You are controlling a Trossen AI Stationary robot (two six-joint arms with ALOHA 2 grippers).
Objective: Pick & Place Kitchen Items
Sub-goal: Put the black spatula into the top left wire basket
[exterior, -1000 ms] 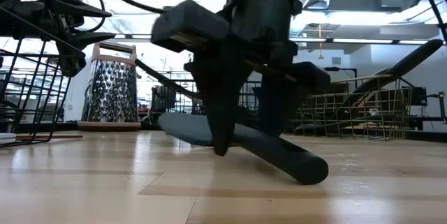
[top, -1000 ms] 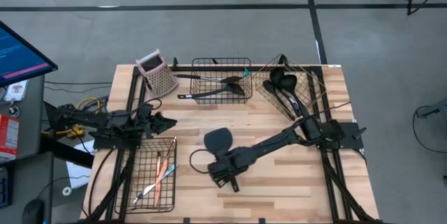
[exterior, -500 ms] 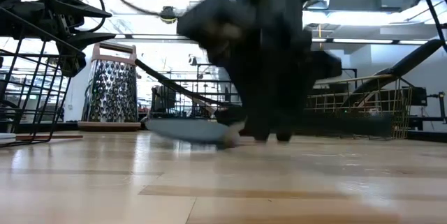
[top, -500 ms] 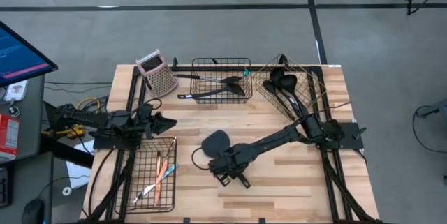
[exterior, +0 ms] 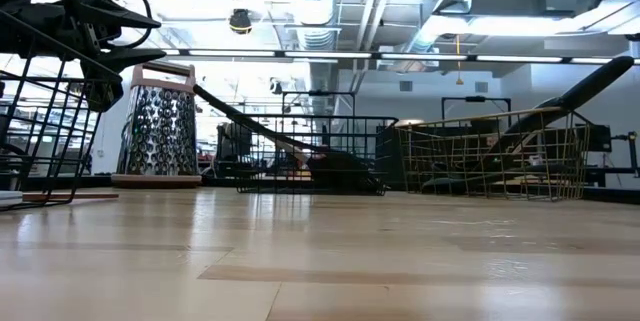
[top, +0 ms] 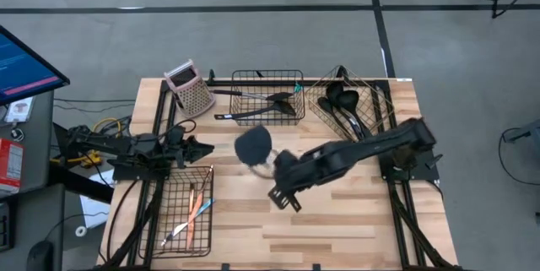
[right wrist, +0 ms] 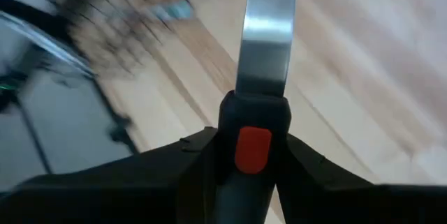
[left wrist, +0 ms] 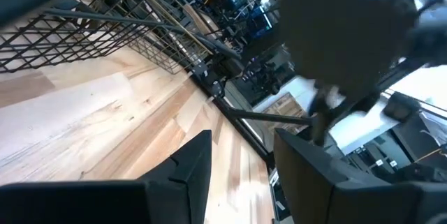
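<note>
Spatula (top: pixel 252 145), black-bladed with a silver shank and a dark handle carrying an orange button (right wrist: pixel 253 148), is held above the middle of the bench (top: pixel 354 212), pinched at its handle by the right gripper (top: pixel 280 170); no writing on it can be read. Its broad blade points toward the left edge. More black utensils lie in the black basket (top: pixel 268 95) and the gold basket (top: pixel 348 106) along the far edge, with a grater (top: pixel 190 88) at the far left corner. Left gripper (top: pixel 200 147) waits at the left edge, jaws spread. Bench is pale wood planks; grey floor surrounds it.
</note>
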